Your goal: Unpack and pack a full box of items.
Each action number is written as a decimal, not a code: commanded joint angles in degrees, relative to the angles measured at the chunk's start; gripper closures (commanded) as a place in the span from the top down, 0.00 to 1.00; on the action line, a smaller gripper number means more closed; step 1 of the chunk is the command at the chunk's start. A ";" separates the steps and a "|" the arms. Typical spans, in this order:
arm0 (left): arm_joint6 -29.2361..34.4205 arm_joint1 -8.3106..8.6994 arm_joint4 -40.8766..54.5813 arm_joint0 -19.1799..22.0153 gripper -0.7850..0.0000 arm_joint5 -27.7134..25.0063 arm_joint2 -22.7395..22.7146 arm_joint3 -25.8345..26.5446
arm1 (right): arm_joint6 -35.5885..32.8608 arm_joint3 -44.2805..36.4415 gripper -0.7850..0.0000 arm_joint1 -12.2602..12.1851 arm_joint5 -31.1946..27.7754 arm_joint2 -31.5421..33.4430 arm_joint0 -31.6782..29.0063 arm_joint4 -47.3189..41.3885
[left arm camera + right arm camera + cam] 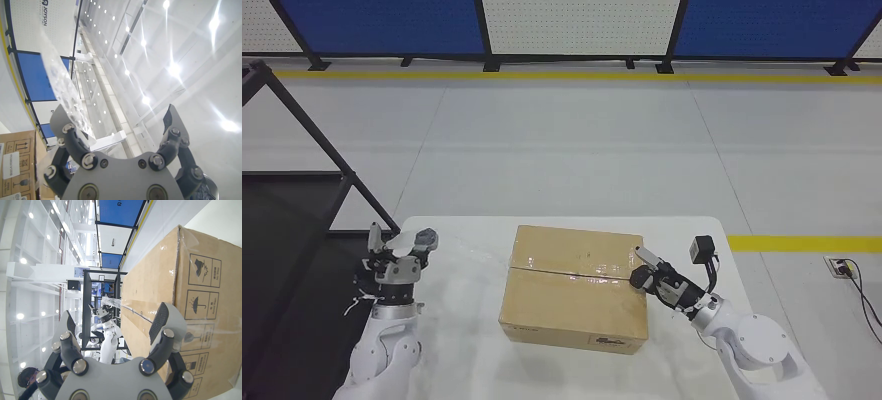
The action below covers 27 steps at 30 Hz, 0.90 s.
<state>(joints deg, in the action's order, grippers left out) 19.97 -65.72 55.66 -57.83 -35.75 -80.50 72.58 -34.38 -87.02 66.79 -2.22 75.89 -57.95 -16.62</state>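
Brown corrugated cardboard box (577,300), rectangular, flaps shut, centre seam under glossy clear tape, printed handling symbols on end panels; sits mid white table (462,330).

Left gripper (400,240) off box's left end, well apart from it, pointing upward, jaws spread wide. Clear tape strip (62,89), wrinkled and bubbled, lies against one grey metal finger (56,117), not pinched.

Right gripper (642,270) at box's right end, by top edge near seam, jaws wide, holding nothing; black ribbed pads (159,321).

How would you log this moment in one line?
cardboard box: closed | left jaws: open, clear tape strip on one | right jaws: open beside box
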 commanded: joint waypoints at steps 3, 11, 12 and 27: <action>-2.31 -0.38 -2.29 1.51 1.00 1.01 0.30 -1.77 | 0.00 0.00 1.00 0.00 0.00 0.00 0.00 0.00; -3.83 -1.22 -4.65 4.30 1.00 2.21 1.01 -5.77 | 0.00 0.00 1.00 0.00 0.00 0.00 0.00 0.00; -4.14 -1.31 -5.04 4.80 1.00 2.48 1.05 -6.49 | 0.00 0.00 1.00 0.00 0.00 0.00 0.00 0.00; 0.33 -2.82 -8.18 9.31 1.00 8.24 4.12 -15.70 | 0.00 0.00 1.00 0.00 0.00 0.00 0.00 0.00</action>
<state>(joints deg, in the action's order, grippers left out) 19.42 -68.42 48.06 -48.65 -27.64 -76.91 57.27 -34.38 -87.02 66.79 -2.22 75.89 -57.95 -16.62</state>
